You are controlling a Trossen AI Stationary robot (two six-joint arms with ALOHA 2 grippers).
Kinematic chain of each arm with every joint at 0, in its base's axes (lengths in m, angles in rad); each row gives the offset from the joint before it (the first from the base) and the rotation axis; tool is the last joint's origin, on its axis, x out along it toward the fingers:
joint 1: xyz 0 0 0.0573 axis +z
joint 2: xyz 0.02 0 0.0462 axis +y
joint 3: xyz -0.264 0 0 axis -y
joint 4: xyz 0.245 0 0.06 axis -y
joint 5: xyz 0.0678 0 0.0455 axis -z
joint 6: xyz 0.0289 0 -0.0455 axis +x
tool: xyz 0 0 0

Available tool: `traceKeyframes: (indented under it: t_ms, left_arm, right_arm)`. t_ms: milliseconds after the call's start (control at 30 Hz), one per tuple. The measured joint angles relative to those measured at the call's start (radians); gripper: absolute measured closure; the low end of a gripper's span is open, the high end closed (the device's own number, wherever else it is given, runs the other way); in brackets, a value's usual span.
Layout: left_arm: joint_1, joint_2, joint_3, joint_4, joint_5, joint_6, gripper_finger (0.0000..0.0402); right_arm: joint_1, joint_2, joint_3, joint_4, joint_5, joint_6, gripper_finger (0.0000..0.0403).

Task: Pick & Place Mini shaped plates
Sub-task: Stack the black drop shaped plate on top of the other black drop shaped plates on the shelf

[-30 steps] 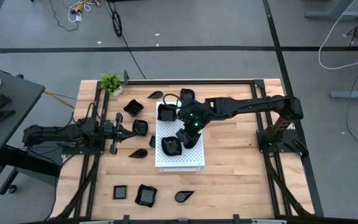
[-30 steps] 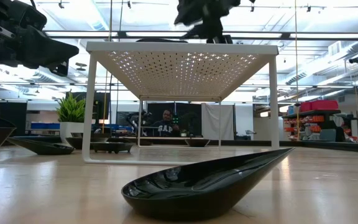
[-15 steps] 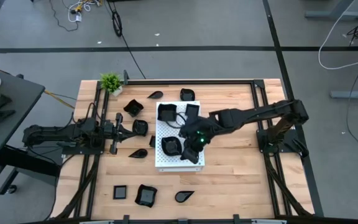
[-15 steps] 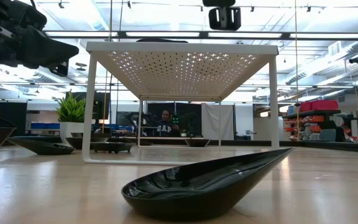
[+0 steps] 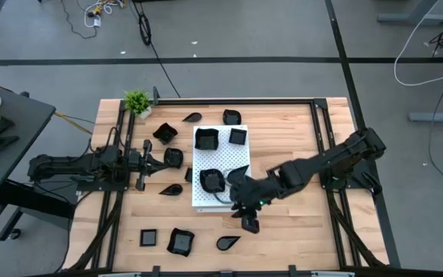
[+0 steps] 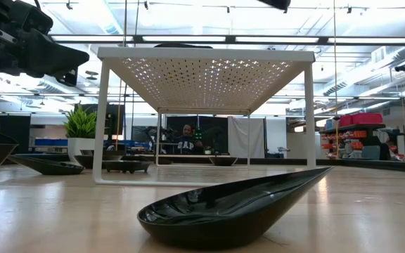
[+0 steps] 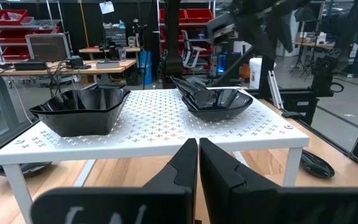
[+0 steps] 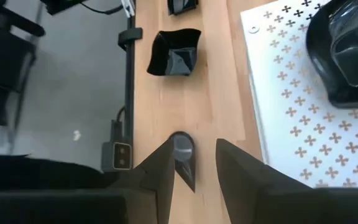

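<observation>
Several small glossy black plates are spread about. Four sit on the white perforated board [image 5: 233, 165]: two at its far end [image 5: 206, 138] [image 5: 238, 136] and two near its middle [image 5: 212, 181]. Others rest on the wood, among them a teardrop plate [image 5: 228, 243] near the front edge. My right gripper [image 5: 250, 225] hangs open off the board's near right corner, slanting down, and holds nothing. In its wrist view the teardrop plate [image 8: 183, 152] shows on the table between the fingers of the right gripper [image 8: 194, 146]. My left gripper [image 5: 160, 160] waits shut at the table's left.
A wavy plate [image 5: 181, 241] and a square plate [image 5: 151, 238] lie left of the teardrop plate. More plates [image 5: 174, 158] [image 5: 171, 189] lie between my left gripper and the board. A small potted plant [image 5: 138, 101] stands at the far left corner. Bare wood lies right of the board.
My right gripper has swung from above the board's far half toward the table's near edge, past the board's near right corner, rolling as it went. Its fingers have stayed open. No plate has moved.
</observation>
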Motion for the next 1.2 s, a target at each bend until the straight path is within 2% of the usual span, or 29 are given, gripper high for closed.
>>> traceKeyframes:
  t_ms: [200,367,633,767,867,1200]
  left_arm:
    - [0.000,0.000,0.000,0.000,0.000,0.000,0.0381]
    - [0.000,0.000,0.000,0.000,0.000,0.000,0.0381]
    - [0.000,0.000,0.000,0.000,0.000,0.000,0.0381]
    - [0.000,0.000,0.000,0.000,0.000,0.000,0.0381]
    - [0.000,0.000,0.000,0.000,0.000,0.000,0.0381]
    - [0.000,0.000,0.000,0.000,0.000,0.000,0.0381]
  right_arm:
    - [0.088,0.000,-0.004,-0.009,0.117,0.001,0.0282]
    - [0.150,0.001,-0.080,0.014,0.189,0.004,0.0282]
    - [0.219,0.002,-0.242,0.134,0.178,0.146,0.0282]
    - [0.240,0.002,-0.342,0.288,0.098,0.220,0.0282]
    - [0.252,0.002,-0.416,0.405,0.048,0.316,0.0282]
    - [0.255,0.022,-0.578,0.589,0.054,0.670,0.0282]
